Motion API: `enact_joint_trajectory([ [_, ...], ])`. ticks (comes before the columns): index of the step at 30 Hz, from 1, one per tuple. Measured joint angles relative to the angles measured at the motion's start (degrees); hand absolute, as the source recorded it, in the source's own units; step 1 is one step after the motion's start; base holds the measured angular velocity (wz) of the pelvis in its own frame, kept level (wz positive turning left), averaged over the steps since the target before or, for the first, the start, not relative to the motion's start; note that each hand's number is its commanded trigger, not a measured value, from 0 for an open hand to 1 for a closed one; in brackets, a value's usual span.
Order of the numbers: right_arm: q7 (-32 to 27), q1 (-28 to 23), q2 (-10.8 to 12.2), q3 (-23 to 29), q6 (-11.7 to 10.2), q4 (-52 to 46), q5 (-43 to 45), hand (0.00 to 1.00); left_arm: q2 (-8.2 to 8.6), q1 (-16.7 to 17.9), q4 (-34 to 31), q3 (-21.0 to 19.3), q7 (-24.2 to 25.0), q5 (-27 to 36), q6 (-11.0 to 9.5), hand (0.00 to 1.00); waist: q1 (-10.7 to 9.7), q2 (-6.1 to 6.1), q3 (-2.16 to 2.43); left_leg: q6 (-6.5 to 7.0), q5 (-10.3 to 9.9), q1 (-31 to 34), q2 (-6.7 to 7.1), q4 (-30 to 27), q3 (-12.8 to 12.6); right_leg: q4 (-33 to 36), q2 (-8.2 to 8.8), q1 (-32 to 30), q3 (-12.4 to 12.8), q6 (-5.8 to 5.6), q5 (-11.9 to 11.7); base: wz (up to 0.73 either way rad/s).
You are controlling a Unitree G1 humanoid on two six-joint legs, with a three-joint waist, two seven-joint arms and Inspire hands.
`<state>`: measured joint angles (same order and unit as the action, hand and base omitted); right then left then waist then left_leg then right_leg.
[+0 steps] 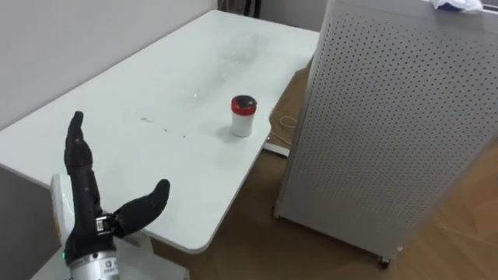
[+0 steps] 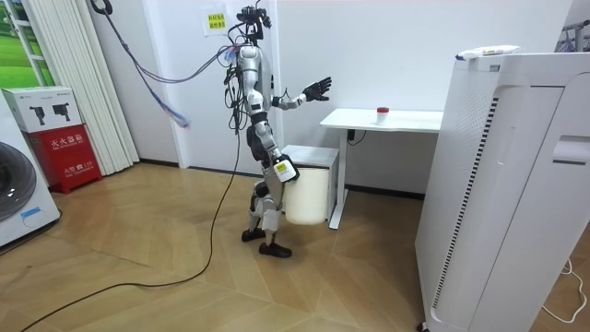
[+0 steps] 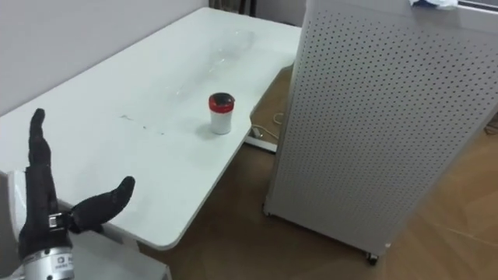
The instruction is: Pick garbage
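A small white cup [image 1: 243,115] with a red band and a dark lid stands upright on the white table [image 1: 156,117], near its right edge. It also appears as the cup [image 3: 221,113] and the cup [image 2: 382,112]. My left hand [image 1: 85,206] is raised over the table's near corner, open, fingers straight and thumb spread, holding nothing. It is well short of the cup and to its left. In the room view I stand at the table's left end with that left hand [image 2: 318,89] stretched toward it. My right hand [image 2: 284,171] hangs by my hip.
A tall white perforated cabinet [image 1: 389,132] stands close to the table's right side, leaving a narrow strip of wooden floor between. A crumpled white-blue item [image 1: 459,5] lies on its top. A white bin [image 2: 309,189] hangs from my right hand in front of the table's end.
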<state>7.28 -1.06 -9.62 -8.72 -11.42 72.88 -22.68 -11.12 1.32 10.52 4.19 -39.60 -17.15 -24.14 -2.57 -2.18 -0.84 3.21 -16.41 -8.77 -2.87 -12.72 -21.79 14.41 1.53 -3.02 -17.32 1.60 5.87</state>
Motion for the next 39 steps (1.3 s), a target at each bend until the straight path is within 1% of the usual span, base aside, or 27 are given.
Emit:
enact_joint_trajectory([
  [3,0.44,-0.08,-0.13,1.57,0.08,0.08,0.15,1.0,0.15,0.0,-0.01,0.23,0.79,0.34,0.03,0.0,-1.61,0.76,-0.05,-0.01,0.0,-0.13,-0.13,0.02,-0.16,-0.01,-0.15,0.03,0.12,0.1,-0.05,-0.03],
  [7,0.44,-0.06,-0.09,1.58,0.41,0.02,-0.42,1.0,0.34,0.03,0.43,2.03,2.04,3.19,0.61,0.0,-1.98,1.15,-0.24,-0.92,-0.5,-0.33,-0.79,-0.2,-1.51,0.55,-0.6,-0.3,-0.05,0.65,0.09,-0.1],
  [10,0.46,0.02,0.0,1.66,0.54,-0.54,0.36,1.0,0.77,0.06,2.26,2.24,3.28,3.41,0.89,0.0,-1.68,0.91,-0.13,-2.01,-1.13,-0.47,-1.63,-2.32,-3.47,2.87,-0.64,-0.93,-0.5,1.82,1.12,-0.27],
  [12,0.7,-0.18,0.06,1.51,0.93,-1.66,0.32,1.0,0.9,0.08,3.23,1.63,4.17,3.7,1.35,0.0,-1.48,0.48,-0.21,-3.32,-2.03,-0.15,-2.68,-5.91,-5.24,4.79,-0.53,-1.21,-0.69,2.71,2.52,-0.39],
  [13,1.06,-0.16,0.18,0.91,1.06,-1.76,0.15,1.0,0.82,0.07,4.23,1.45,4.63,4.06,1.47,0.0,-1.53,-0.09,-0.21,-4.13,-2.53,1.01,-3.78,-11.15,-5.23,6.29,-0.46,-1.46,0.03,3.35,4.4,-0.32],
  [14,1.12,-0.31,0.36,0.84,1.34,-1.65,0.13,1.0,0.87,0.16,4.86,1.58,5.38,4.27,1.76,0.0,-1.62,-0.6,-0.03,-4.2,-2.46,3.54,-5.42,-18.88,-3.91,7.41,-0.84,-1.6,1.65,3.26,6.12,-0.29],
  [15,1.12,-0.32,0.32,0.85,1.45,-1.67,0.17,1.0,1.09,0.24,4.84,1.71,5.66,4.28,1.8,0.0,-1.61,-0.45,-0.03,-4.27,-2.18,5.44,-6.31,-23.45,-2.61,7.65,-1.56,-1.46,2.5,3.5,6.35,-0.29],
  [16,0.99,-0.33,0.17,0.84,1.47,-1.78,0.35,1.0,1.71,0.24,4.8,1.81,6.58,4.45,1.74,0.0,-1.46,-0.02,-0.15,-4.09,0.16,9.62,-7.84,-32.74,1.38,7.91,-3.36,-0.97,5.02,4.27,6.64,-0.39],
  [17,0.94,-0.26,0.09,0.78,1.47,-1.86,0.78,1.0,1.94,0.23,4.83,2.04,7.12,5.35,1.74,0.0,-0.9,-0.09,-0.12,-3.98,2.53,13.72,-7.67,-38.42,5.84,8.82,-4.76,-0.75,8.27,5.25,6.86,-0.51],
  [18,0.51,-0.29,-0.12,0.9,1.51,-1.73,0.7,1.0,2.37,0.22,4.82,2.19,7.68,5.72,1.65,0.0,-0.81,0.08,0.02,-3.93,2.22,17.04,-6.97,-40.15,8.98,9.23,-5.64,-0.95,10.12,5.77,6.95,-0.5],
  [19,0.09,-0.3,-0.14,0.91,1.54,-1.71,0.58,1.0,2.5,0.21,4.86,2.29,7.72,6.18,1.43,0.0,-0.6,0.16,0.02,-3.83,2.15,18.43,-6.35,-39.79,10.22,9.46,-5.86,-1.03,10.99,5.96,7.03,-0.61],
  [21,-1.09,-0.32,-0.13,0.86,2.11,-1.74,0.68,1.0,2.86,0.24,5.86,2.31,7.64,8.27,1.16,0.0,0.85,0.11,0.02,-4.12,2.35,22.74,-3.72,-33.01,12.76,9.61,-6.55,-0.84,15.52,6.31,7.07,-0.84],
  [22,-1.3,-0.3,-0.17,0.85,2.24,-1.75,0.66,1.0,2.88,0.23,6.18,2.3,7.65,9.24,1.17,0.0,1.15,0.08,0.03,-4.14,2.62,23.41,-3.09,-30.13,13.08,9.58,-6.6,-0.75,16.38,6.38,7.08,-0.87],
  [23,-1.61,-0.4,-0.17,0.8,2.28,-1.65,0.68,1.0,3.07,0.26,6.49,2.08,7.69,10.71,1.31,0.0,1.33,-0.02,0.0,-5.37,3.65,24.62,-1.57,-23.26,14.45,9.51,-6.79,-0.42,18.13,6.52,7.21,-0.62],
  [24,-1.74,-0.51,-0.15,0.73,2.36,-1.59,0.72,1.0,3.16,0.37,6.43,1.87,7.73,11.0,1.32,0.0,1.52,-0.17,0.02,-5.47,4.78,25.2,-0.78,-19.62,15.37,9.5,-6.82,-0.29,18.73,6.58,7.46,-0.66],
  [25,-1.9,-0.63,-0.18,0.7,2.86,-1.55,0.71,1.0,3.23,0.46,6.4,1.42,7.92,11.5,1.31,0.0,1.66,-0.31,0.11,-5.2,7.1,25.85,0.52,-13.0,17.12,9.53,-7.03,-0.23,19.87,6.6,8.05,-0.69],
  [26,-2.04,-0.68,-0.31,0.71,3.37,-1.57,0.62,1.0,3.32,0.69,6.38,0.76,8.15,11.55,1.31,0.0,2.15,-0.28,0.36,-5.32,9.42,26.27,0.83,-7.29,19.1,9.54,-7.78,0.1,21.69,6.68,8.56,-0.76],
  [27,-2.06,-0.68,-0.37,0.61,3.47,-1.6,0.58,1.0,3.35,0.79,6.39,0.35,8.19,11.55,1.31,0.0,2.55,-0.3,0.43,-5.27,10.42,26.25,1.24,-4.71,20.2,9.54,-8.06,0.39,22.39,6.78,8.83,-0.86],
  [29,-2.15,-0.82,-0.6,-0.23,3.91,-1.75,0.61,1.0,3.23,0.99,6.39,-0.34,8.19,11.42,1.31,0.0,3.44,-0.19,1.13,-5.58,13.6,26.01,1.49,1.58,24.14,9.7,-8.26,2.0,22.58,6.78,10.61,-0.79],
  [30,-2.37,-0.87,-0.87,-0.2,4.03,-1.81,0.7,1.0,3.3,1.01,6.37,-0.44,8.2,11.36,1.31,0.0,3.8,-0.23,1.18,-5.26,15.09,25.66,1.57,2.31,24.24,10.69,-8.22,2.6,22.83,6.76,11.98,-0.6],
  [32,-2.63,-1.09,-1.05,-0.09,4.28,-1.92,0.71,1.0,3.27,1.52,6.36,-0.52,8.14,11.16,1.31,0.0,4.36,-0.6,1.43,-5.31,20.08,24.47,1.99,0.57,23.2,11.67,-7.38,3.87,23.59,5.57,14.52,-0.42],
  [33,-2.77,-1.12,-1.13,-0.08,4.37,-2.02,0.55,1.0,3.21,1.68,6.34,-0.54,8.1,10.97,1.32,0.0,4.56,-0.94,1.34,-4.89,20.61,24.3,2.5,-0.2,22.93,11.58,-6.61,4.34,23.19,5.19,15.21,-0.42],
  [34,-3.01,-1.13,-1.4,-0.08,4.41,-2.36,0.48,1.0,3.17,1.91,6.3,-0.74,7.86,10.75,1.32,0.0,5.43,-1.61,1.04,-3.58,20.67,24.28,3.26,-2.5,22.15,11.1,-4.54,5.1,20.8,4.06,16.24,-0.4],
  [35,-3.23,-1.14,-1.43,-0.08,4.22,-2.74,0.73,1.0,3.0,1.84,6.2,-1.13,7.55,10.75,1.32,0.0,5.73,-2.22,0.74,-2.89,18.47,24.81,4.04,-5.45,21.28,9.89,-2.58,6.17,17.92,3.11,16.79,-0.4],
  [36,-3.63,-1.23,-1.47,0.01,3.8,-3.09,1.44,1.0,2.72,1.82,5.77,-1.27,7.27,10.69,1.29,0.0,5.77,-2.28,0.63,-2.3,16.07,25.66,4.73,-8.15,20.65,8.44,-1.31,7.24,16.69,2.53,17.1,-0.18],
  [37,-3.74,-1.24,-1.51,0.02,3.79,-3.37,2.07,1.0,2.54,1.67,5.69,-1.27,7.19,10.71,1.24,0.0,5.74,-2.23,0.6,-1.9,15.01,25.97,5.07,-9.19,20.37,8.17,-0.71,7.54,16.13,2.15,17.29,0.0],
  [39,-3.99,-1.22,-1.49,-0.15,3.78,-4.07,2.99,1.0,2.26,1.03,5.69,-1.14,7.17,10.89,1.21,0.0,5.51,-1.96,0.45,-0.78,11.48,26.66,6.88,-12.68,20.23,8.24,1.63,8.66,13.47,0.74,18.05,0.09],
])
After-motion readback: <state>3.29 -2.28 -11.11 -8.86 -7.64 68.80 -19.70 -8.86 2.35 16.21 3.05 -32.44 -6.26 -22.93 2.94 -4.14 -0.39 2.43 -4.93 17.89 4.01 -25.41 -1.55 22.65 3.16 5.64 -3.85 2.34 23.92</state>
